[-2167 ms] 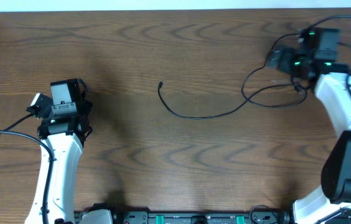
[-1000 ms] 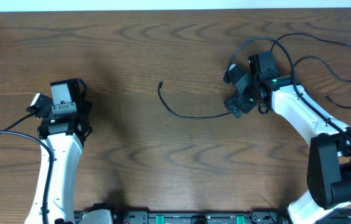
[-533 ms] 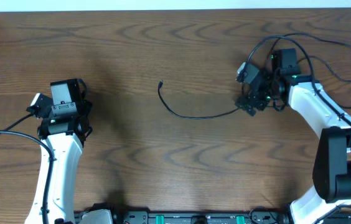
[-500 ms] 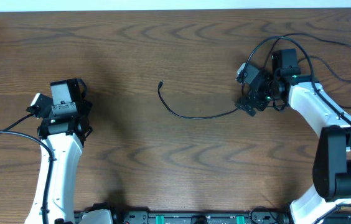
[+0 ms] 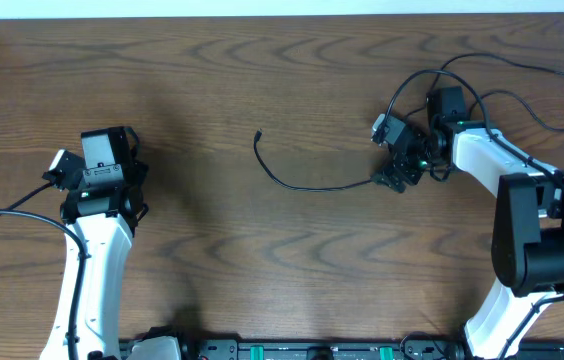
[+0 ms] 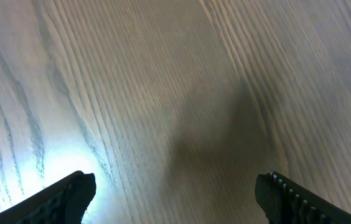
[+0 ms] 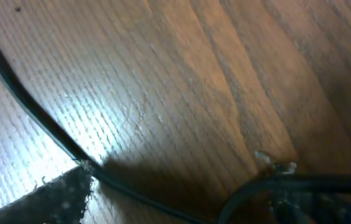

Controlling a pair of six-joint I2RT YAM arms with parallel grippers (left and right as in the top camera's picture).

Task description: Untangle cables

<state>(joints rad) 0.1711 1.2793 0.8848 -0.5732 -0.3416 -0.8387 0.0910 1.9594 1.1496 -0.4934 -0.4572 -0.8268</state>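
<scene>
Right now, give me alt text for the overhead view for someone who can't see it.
The right pincer sits over a thin black cable that curves left across the wooden table to a plug end. More cable loops lie behind that arm, upper right. The left pincer hangs open at the far left, away from any cable.

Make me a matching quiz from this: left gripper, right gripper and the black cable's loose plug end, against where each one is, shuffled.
1 left gripper
2 right gripper
3 plug end of the black cable

A middle of the table, away from both grippers
B over bare wood, no cable near
C down at the black cable, fingers apart

Pairs: 1-B, 2-C, 3-A
</scene>
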